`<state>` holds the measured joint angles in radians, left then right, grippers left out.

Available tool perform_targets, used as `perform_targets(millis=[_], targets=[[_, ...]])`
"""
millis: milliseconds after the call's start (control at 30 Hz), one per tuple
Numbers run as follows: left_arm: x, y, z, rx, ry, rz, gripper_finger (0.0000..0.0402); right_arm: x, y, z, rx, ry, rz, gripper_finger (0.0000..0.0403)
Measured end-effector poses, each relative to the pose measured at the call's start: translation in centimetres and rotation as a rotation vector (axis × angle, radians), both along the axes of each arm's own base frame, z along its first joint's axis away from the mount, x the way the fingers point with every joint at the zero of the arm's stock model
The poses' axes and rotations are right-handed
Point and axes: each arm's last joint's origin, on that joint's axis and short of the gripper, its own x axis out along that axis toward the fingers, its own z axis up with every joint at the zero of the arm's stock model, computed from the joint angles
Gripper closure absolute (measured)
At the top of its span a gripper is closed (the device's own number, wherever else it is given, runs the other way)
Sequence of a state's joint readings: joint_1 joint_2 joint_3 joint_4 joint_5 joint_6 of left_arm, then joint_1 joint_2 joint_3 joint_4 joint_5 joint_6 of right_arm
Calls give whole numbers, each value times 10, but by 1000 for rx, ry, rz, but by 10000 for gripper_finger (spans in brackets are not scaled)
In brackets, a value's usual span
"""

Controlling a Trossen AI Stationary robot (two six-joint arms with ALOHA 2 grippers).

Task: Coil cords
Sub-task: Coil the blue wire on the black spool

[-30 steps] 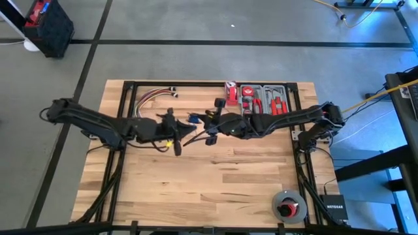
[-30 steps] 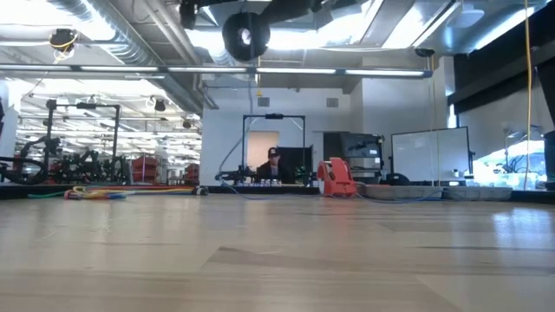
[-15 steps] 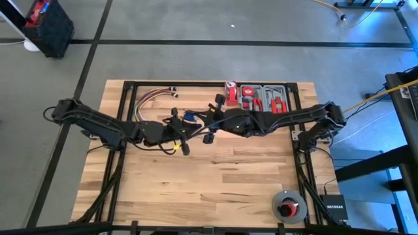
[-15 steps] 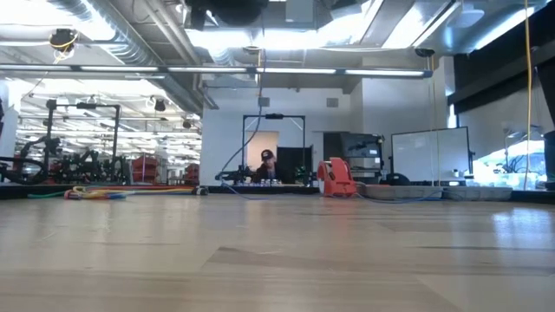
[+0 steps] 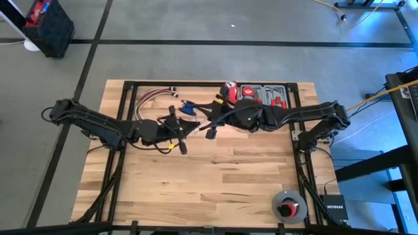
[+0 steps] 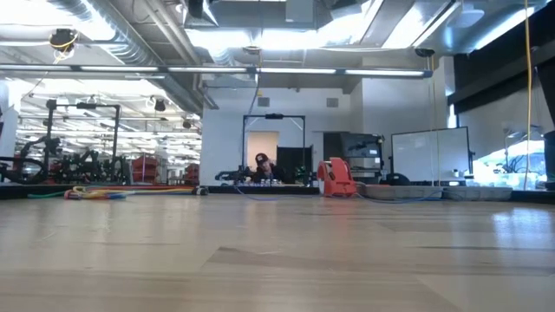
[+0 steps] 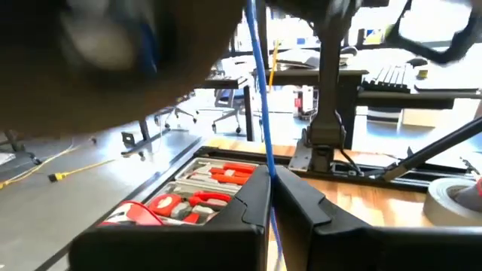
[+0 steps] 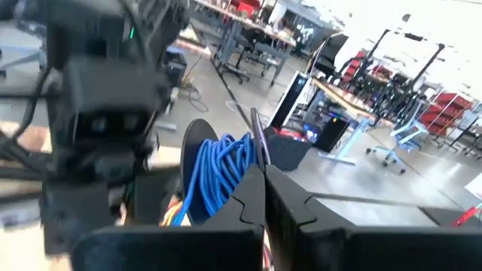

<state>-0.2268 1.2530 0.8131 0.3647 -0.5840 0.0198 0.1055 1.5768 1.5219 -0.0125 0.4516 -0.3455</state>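
The cord is a very thin blue wire. Part of it is wound into a small coil [image 8: 218, 177] in front of a black round disc [image 8: 197, 143]; in the high view the coil [image 5: 186, 107] shows above the table's far middle. My right gripper [image 8: 263, 179] is shut just behind the coil, high above the table [image 5: 196, 189]. My left gripper [image 7: 269, 179], close beside it [image 5: 177, 127], is shut on a straight run of the cord [image 7: 260, 90] that climbs away from its fingers. Both grippers sit above the top edge of the low view. My left gripper pinches one strand of the cord [image 7: 269, 167] between its two fingertips, fingers level. The strand runs straight and taut from the tips up toward the other arm, clear of the table. My right gripper is shut with the thin dark edge of a disc rising from between its fingertips, fingers level. The coil sits against one finger [image 8: 245, 197], lifted clear of the table. Which part of the coil or disc the fingers hold is hidden by them.
A bundle of coloured wires [image 5: 153, 98] lies at the table's far left. A tray of red-handled tools [image 5: 261, 96] sits at the far edge, below the right arm. A tape roll [image 5: 289, 205] lies at the near right corner. The near half of the tabletop is bare wood.
My right gripper has risen and gone toward the table's far edge, carrying the blue coil and the disc with it; the disc has left the top of the low view. The grip of both grippers stays shut.
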Motion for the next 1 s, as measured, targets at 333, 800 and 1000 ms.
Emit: perform_targets(millis=[333,800,1000], targets=[[0,0,-2,19,17,-1,394,-7,0,35,1,-66,26,403],[0,4,-4,86,60,40,399,-19,3,66,16,-85,104,403],[2,25,-4,125,79,135,400,-21,22,63,22,-54,204,403]])
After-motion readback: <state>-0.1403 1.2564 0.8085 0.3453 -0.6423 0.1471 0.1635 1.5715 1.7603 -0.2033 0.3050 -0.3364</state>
